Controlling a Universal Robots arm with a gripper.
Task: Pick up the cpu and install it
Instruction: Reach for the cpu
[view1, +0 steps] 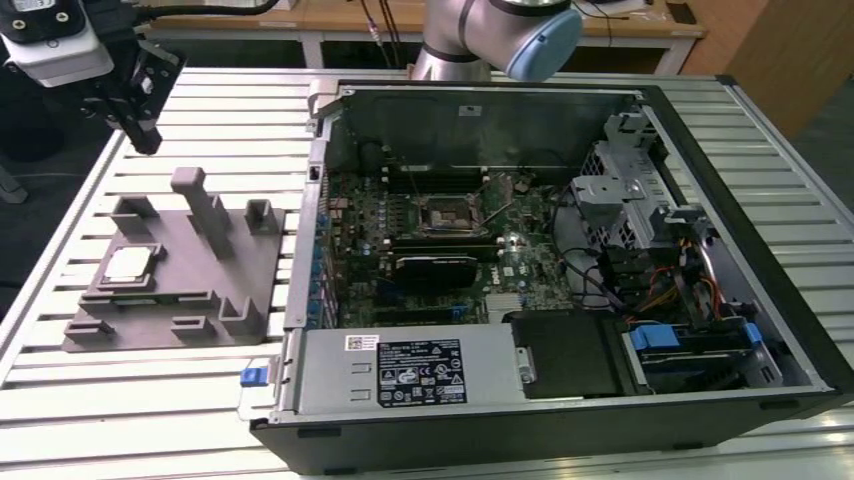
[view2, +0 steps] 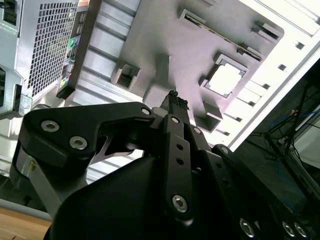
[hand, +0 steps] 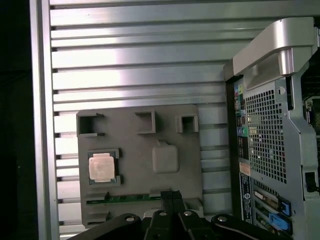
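Resting flat in a recess of the grey fixture (view1: 174, 305), the cpu (view1: 130, 264) lies silvery top up, untouched. Above the fixture, well clear of it, hangs the end effector (view1: 140, 130), fingers pressed together and holding nothing. Beside the fixture stands the open computer case (view1: 534, 100). A sound pick likely requires centring over the chip, spreading past its edges, and descending square.

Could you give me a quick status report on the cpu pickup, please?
Hand shut, empty, raised near the grey fixture. Cpu seated in its fixture recess, untouched. Nothing between them.
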